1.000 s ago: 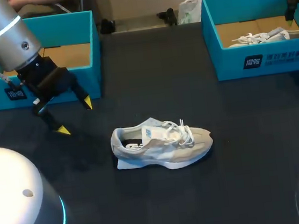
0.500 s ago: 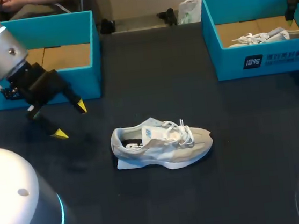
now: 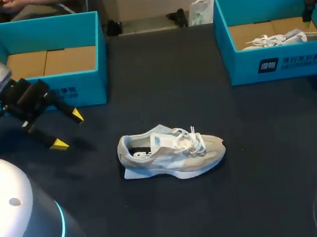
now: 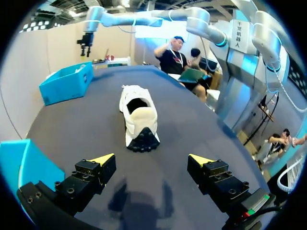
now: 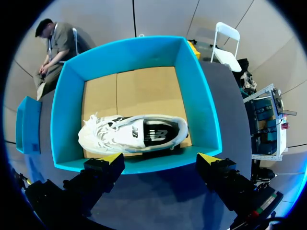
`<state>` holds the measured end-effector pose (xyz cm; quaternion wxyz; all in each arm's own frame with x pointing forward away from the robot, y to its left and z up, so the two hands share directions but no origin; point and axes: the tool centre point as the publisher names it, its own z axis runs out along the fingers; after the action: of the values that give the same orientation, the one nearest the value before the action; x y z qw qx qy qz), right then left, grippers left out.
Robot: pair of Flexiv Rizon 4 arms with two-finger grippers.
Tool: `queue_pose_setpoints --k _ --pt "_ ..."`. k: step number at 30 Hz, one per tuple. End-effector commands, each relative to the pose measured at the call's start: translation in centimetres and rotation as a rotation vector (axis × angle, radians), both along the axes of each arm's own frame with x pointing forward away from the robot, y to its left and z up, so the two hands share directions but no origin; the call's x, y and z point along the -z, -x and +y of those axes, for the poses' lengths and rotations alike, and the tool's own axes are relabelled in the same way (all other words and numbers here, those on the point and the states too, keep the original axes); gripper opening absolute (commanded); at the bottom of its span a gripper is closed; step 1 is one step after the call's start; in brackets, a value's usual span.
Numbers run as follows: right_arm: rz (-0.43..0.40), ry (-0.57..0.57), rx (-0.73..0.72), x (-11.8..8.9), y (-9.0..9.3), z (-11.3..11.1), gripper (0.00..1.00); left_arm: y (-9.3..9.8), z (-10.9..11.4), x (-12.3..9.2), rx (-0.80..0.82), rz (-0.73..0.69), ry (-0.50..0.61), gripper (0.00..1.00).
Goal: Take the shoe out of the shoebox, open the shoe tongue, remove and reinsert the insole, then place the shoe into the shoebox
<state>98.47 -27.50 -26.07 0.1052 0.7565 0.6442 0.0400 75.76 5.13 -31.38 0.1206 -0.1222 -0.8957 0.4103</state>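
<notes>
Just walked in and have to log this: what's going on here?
One shoe stands on the table, held by nothing. The left gripper hangs open in front of the left shoebox, apart from the shoe. The right gripper hangs open above the right shoebox, where a second shoe lies.

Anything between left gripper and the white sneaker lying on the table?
Nothing. In the left wrist view only bare black tabletop separates the open left gripper from the white-and-beige lace-up sneaker; the head view agrees.
</notes>
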Motion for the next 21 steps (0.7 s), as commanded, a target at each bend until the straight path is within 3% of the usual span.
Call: queue_pose_setpoints --k 1,21 --pt "0.000 0.000 0.000 0.0 0.0 0.0 1.00 0.9 0.8 1.1 -0.042 0.022 0.095 1.00" --pt "0.000 0.000 0.000 0.0 0.0 0.0 1.00 1.4 3.6 4.4 -0.278 0.074 0.215 1.00"
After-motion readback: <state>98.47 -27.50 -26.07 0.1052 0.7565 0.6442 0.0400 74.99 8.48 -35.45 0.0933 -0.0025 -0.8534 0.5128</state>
